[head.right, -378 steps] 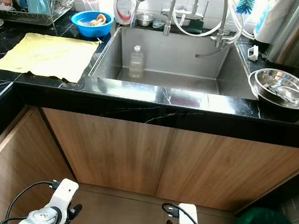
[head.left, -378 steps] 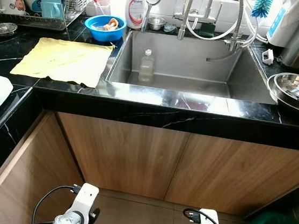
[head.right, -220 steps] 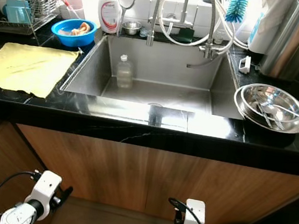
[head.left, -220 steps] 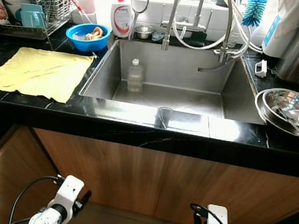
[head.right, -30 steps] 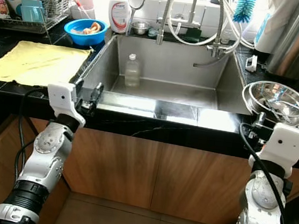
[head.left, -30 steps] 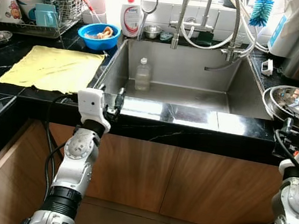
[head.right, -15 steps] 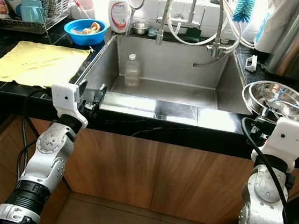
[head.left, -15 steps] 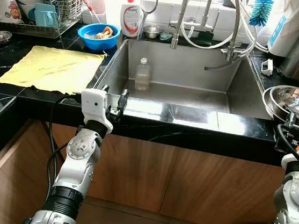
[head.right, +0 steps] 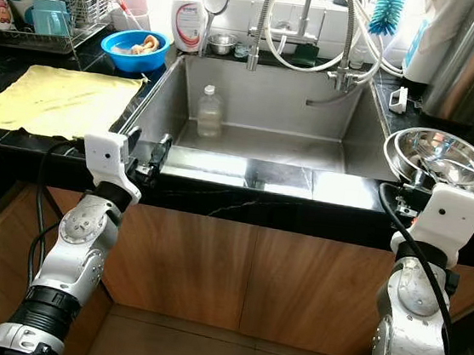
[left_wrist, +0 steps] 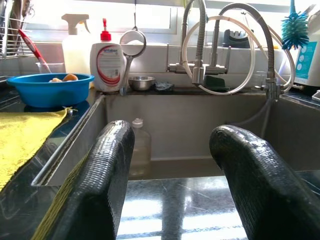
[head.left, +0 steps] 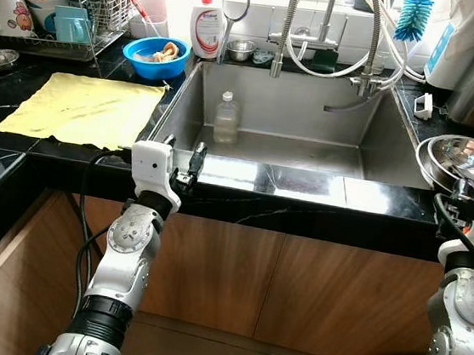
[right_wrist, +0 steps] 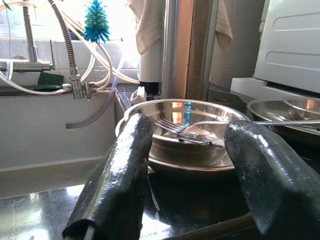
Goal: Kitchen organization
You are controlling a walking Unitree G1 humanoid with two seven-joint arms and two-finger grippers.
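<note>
A steel sink [head.left: 379,129] is set into the black counter, and a clear plastic bottle [head.left: 227,116] stands upright at its back left. My left gripper [head.left: 184,147] is open at the counter's front edge, by the sink's left corner. In the left wrist view the bottle [left_wrist: 139,150] shows past the left finger [left_wrist: 107,170]. At the front edge on the right my right gripper [head.right: 410,197] is open, close in front of a steel bowl [right_wrist: 200,152] that holds a fork and other utensils. Neither gripper holds anything.
A yellow cloth [head.left: 82,108] lies flat left of the sink. Behind it are a blue bowl [head.left: 154,52], a soap bottle [head.left: 206,28] and a dish rack [head.left: 58,16] with cups. Faucet hoses [head.left: 331,30] hang over the sink. Wooden cabinet doors [head.left: 276,285] are below.
Both arms have risen from below the counter top to the counter edge. In the last second the left gripper edged right along the edge; the right one shifted slightly.
</note>
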